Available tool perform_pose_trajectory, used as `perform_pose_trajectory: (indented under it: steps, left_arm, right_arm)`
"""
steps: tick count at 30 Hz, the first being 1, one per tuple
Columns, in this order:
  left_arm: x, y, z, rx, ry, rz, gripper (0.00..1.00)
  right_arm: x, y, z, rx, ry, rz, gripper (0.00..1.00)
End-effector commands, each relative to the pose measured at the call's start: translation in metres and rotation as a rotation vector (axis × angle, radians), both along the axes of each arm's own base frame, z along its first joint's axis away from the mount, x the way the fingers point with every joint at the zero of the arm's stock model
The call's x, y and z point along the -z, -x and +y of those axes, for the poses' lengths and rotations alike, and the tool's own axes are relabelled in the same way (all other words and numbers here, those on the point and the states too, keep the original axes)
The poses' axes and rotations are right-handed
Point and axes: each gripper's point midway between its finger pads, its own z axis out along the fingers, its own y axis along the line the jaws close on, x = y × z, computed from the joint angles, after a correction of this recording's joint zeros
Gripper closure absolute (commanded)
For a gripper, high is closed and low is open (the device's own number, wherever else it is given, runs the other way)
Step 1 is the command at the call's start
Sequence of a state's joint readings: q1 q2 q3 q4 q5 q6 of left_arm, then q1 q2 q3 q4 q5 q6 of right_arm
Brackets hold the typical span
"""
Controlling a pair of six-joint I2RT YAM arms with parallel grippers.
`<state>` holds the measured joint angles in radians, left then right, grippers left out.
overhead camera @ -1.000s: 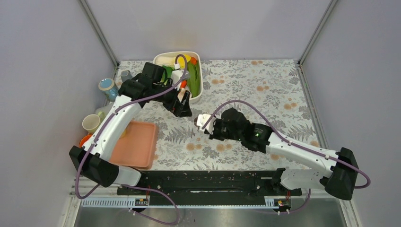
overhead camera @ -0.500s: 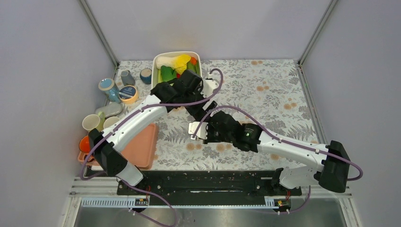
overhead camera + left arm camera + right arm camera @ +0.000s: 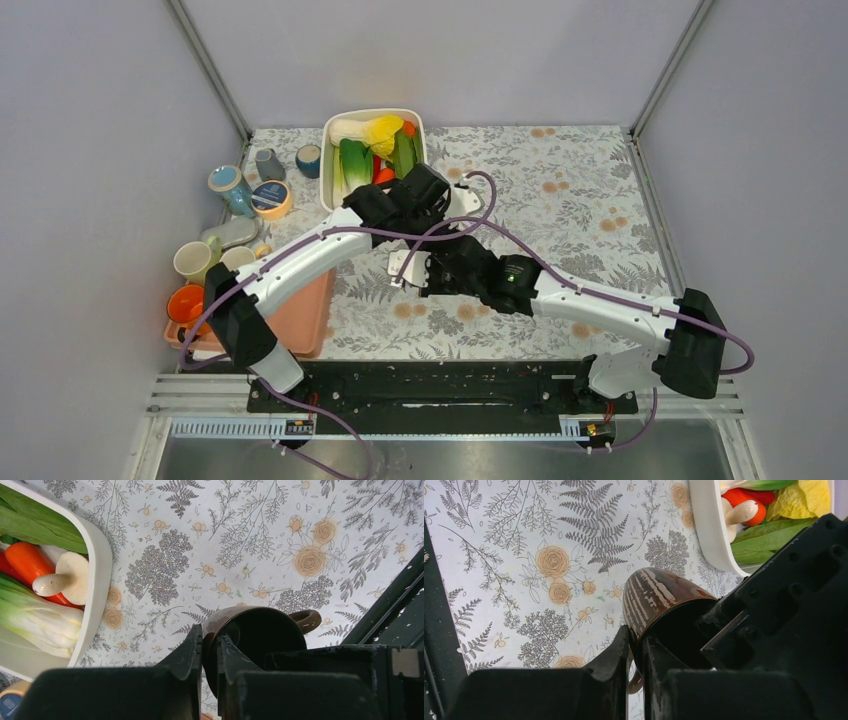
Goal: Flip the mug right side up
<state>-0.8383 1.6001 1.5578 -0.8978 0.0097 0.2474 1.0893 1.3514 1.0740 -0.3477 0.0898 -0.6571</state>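
Note:
The mug (image 3: 226,621) is brown with pale streaks (image 3: 651,597) and hangs above the flowered cloth with its dark mouth facing both wrist cameras. Its handle (image 3: 306,620) sticks out to the right in the left wrist view. My left gripper (image 3: 209,645) is shut on the mug's wall, one finger outside and one inside the rim. My right gripper (image 3: 636,647) is shut on another part of the wall in the same way. In the top view both grippers (image 3: 432,215) (image 3: 432,262) meet mid-table and hide the mug.
A white tub (image 3: 330,150) of vegetables stands just behind the grippers, its rim (image 3: 97,560) close to the mug. A pink tray (image 3: 305,320) lies at the near left. Cups (image 3: 192,260), a tape roll (image 3: 270,198) and small jars crowd the left edge.
My left arm swung right from the tub to the mug and its jaws closed on the rim. The right gripper shifted slightly left, still holding the mug.

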Motion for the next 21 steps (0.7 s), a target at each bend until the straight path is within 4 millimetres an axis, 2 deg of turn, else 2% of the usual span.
perform_pose_trajectory:
  steps: [1, 5, 10, 16, 21]
  left_arm:
    - [0.019, -0.016, 0.023, -0.061, -0.091, -0.019, 1.00]
    - [0.041, -0.010, 0.022, -0.024, -0.101, 0.024, 1.00]
    - [0.067, 0.002, 0.014, 0.024, -0.075, 0.098, 1.00]
    - [0.090, 0.016, 0.016, 0.027, -0.065, 0.166, 1.00]
    - [0.096, 0.014, 0.022, 0.009, -0.067, 0.169, 1.00]
  right_arm:
    - [-0.029, -0.013, 0.000, 0.087, -0.050, -0.063, 1.00]
    - [-0.015, -0.014, -0.001, 0.107, -0.025, -0.044, 0.98]
    - [0.008, -0.012, 0.002, 0.130, -0.012, 0.012, 0.72]
    - [0.027, -0.001, 0.003, 0.111, 0.009, 0.067, 0.63]
    - [0.032, 0.008, 0.004, 0.090, 0.007, 0.101, 0.55]
